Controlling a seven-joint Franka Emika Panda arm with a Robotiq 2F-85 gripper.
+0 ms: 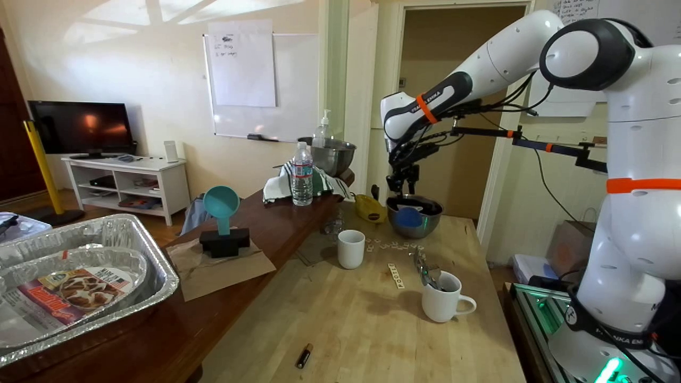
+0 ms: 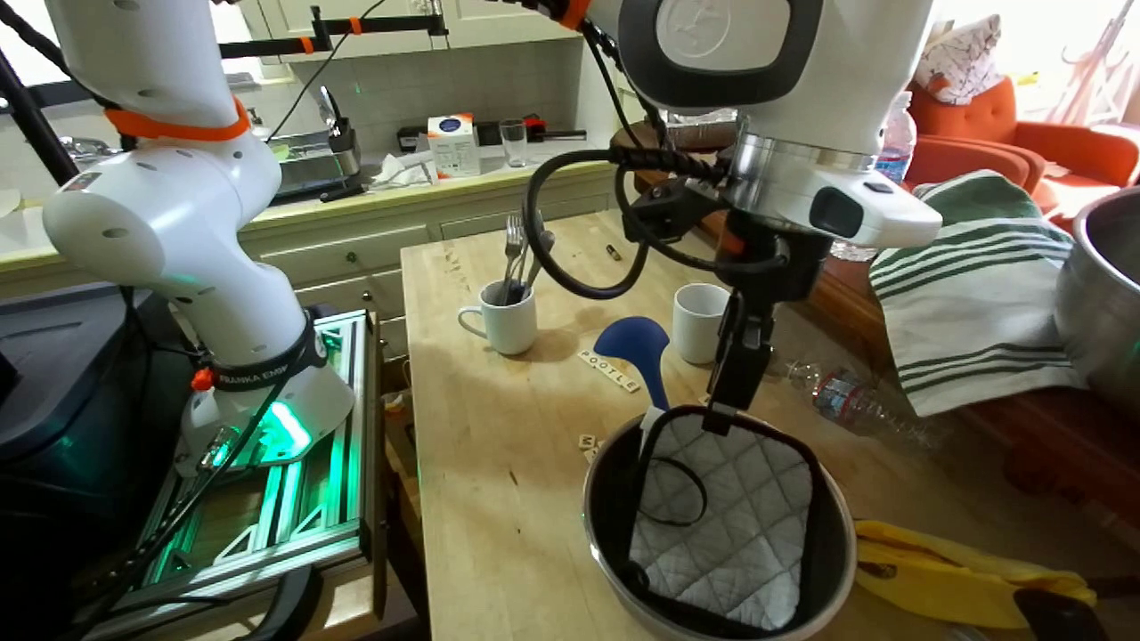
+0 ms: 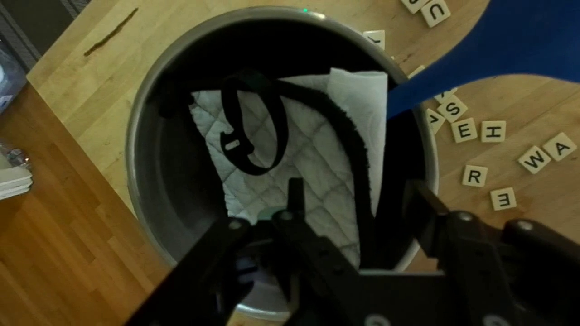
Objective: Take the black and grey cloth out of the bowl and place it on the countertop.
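Cloth [image 2: 726, 534], quilted grey with black edging [image 3: 351, 141], lies inside the metal bowl [image 1: 427, 226], below the pincer [image 3: 358, 194]. In the wrist view the pincer's fingers [image 3: 296, 194] stand well apart, with nothing clasped, and the black edging shows between them; whether either finger touches the cloth I cannot tell. Beyond the fingers a black loop [image 3: 281, 129] rests on the cloth's quilted face. Beside the cloth is a plain white piece [image 3: 362, 97]. A blue utensil [image 2: 634, 341] leans out over the rim, near the pincer. Letter tiles [image 3: 464, 130] lie on the tabletop [image 2: 481, 445], lower than the pincer and outside the bowl. Farther from the pincer stands a white mug [image 2: 510, 325] holding cutlery [image 2: 515, 237].
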